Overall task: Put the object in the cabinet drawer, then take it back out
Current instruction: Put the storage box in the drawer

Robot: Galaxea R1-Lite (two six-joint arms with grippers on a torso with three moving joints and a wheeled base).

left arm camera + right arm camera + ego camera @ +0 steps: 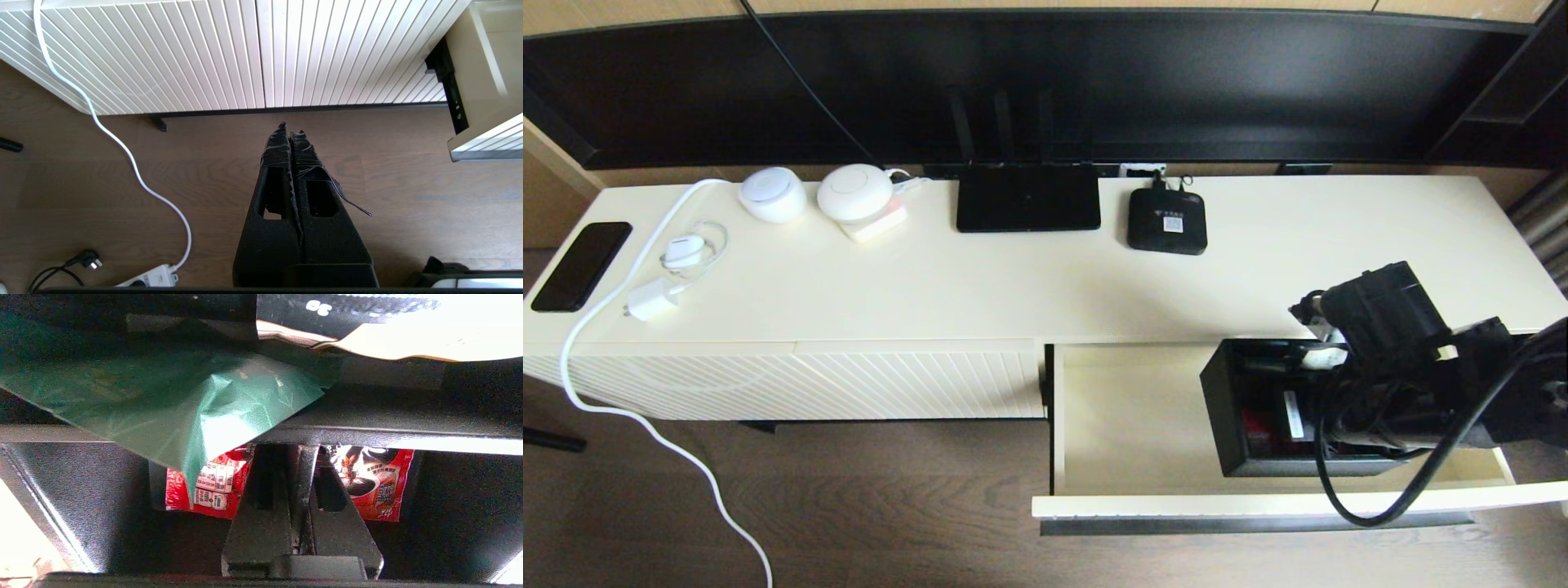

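The box [1262, 412] sits inside the open drawer [1131, 416], toward the drawer's right end, with bare cream floor to its left. Only its left part shows in the head view, so how its long axis runs cannot be told; its near wall lies parallel to the drawer front, close behind it. A red packet [1262, 429] and a white strip [1292, 414] show inside.

The right arm [1388, 327] covers the box's right half, and a black cable [1421, 482] loops over the drawer's front edge. The arm reaches in from the right, over the cabinet's [1013, 286] front edge, with its wrist pitched down into the box.

In the right wrist view the right gripper [300, 457] has its fingers pressed onto a thin upright black wall [304, 465] of the box, pinching it between them, just under a dark crossbar. Red packets [369, 486] lie behind the fingers on both sides, and a green sachet [163, 404] lies tilted above.

The left gripper [291, 130] hangs over the wood floor [408, 196] in front of the handle-less ribbed front [204, 53], its fingers together and holding nothing. A white cord [122, 147] trails across the floor beside it.
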